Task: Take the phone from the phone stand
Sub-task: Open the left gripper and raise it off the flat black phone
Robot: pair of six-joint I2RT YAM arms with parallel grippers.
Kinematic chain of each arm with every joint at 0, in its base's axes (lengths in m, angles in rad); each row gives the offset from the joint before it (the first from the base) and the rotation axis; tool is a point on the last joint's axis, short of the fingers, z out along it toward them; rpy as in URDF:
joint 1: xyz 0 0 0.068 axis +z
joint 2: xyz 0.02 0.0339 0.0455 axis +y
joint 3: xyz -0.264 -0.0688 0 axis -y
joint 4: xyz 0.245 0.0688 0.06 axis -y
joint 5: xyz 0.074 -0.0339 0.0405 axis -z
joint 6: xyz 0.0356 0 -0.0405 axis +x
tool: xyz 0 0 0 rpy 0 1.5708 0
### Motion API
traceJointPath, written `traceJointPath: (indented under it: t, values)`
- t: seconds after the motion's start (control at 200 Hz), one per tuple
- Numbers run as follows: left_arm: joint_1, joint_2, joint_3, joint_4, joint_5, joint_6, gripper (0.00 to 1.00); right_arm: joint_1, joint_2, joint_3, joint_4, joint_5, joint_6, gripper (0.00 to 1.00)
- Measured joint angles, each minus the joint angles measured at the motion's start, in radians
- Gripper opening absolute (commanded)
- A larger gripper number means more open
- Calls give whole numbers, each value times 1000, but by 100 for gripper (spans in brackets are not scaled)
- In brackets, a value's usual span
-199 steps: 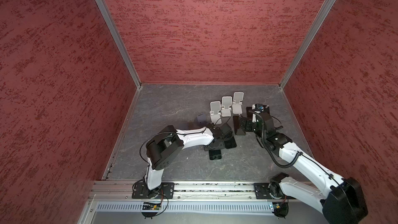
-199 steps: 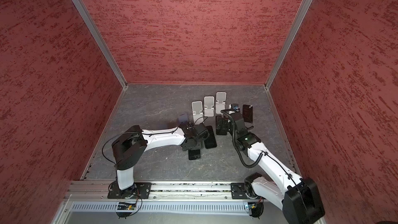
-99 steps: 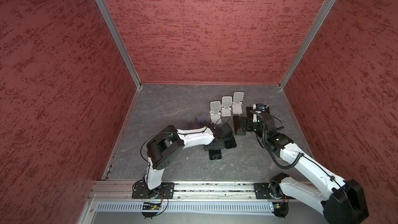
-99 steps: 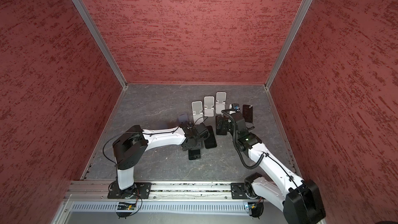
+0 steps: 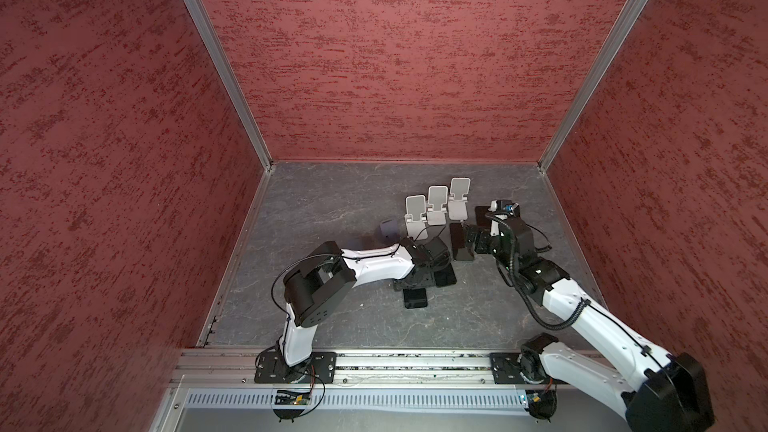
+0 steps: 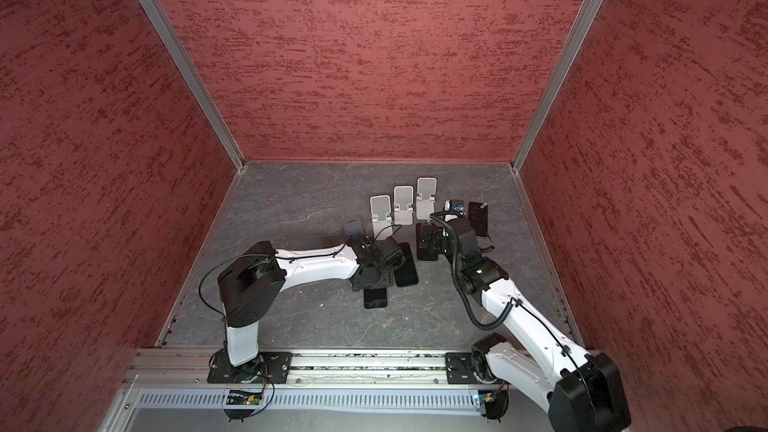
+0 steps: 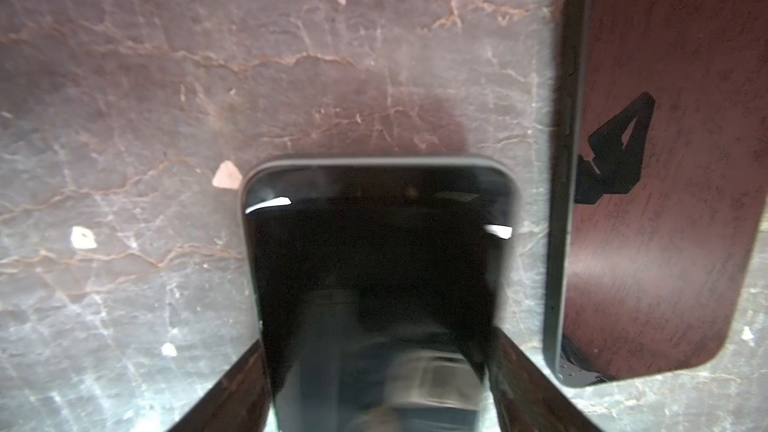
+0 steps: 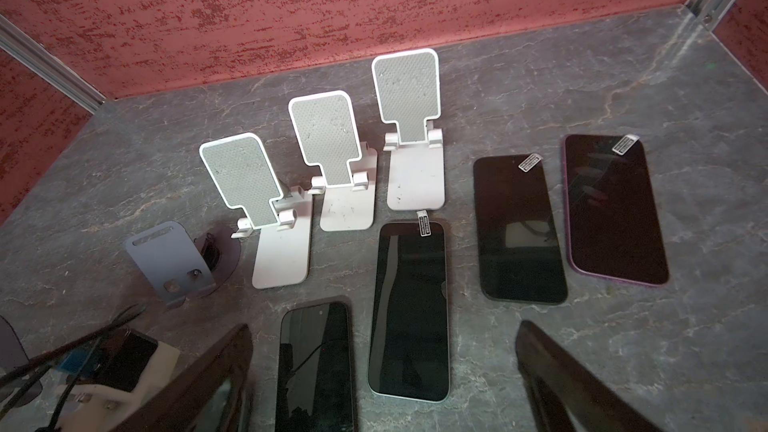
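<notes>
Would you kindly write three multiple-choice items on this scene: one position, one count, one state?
1. In both top views, the grey stand sits:
A. left of the white stands
B. right of them
C. stacked on one of them

2. How many white stands are there?
A. two
B. three
C. five

3. The white stands are:
A. each holding a phone
B. empty
C. tipped over

Answers:
1 A, it is the leftmost stand of the group.
2 B, three stand side by side.
3 B, their rests are bare, and the phones lie flat on the table.
</notes>
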Motion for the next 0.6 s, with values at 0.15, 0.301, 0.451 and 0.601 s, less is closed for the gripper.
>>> traceJointPath:
  t: [0.15,0.301,0.451,0.601]
  values:
    - [2,0,0,9,-10,7,85,0,-6,-7,0,1,0,99]
    - [3,0,0,18,-13,12,87,-3,-7,-6,1,1,0,99]
    - [3,0,0,23,-14,13,92,-6,-7,-7,1,1,0,99]
    - [3,0,0,26,-37,23,99,-7,-7,-6,1,1,0,99]
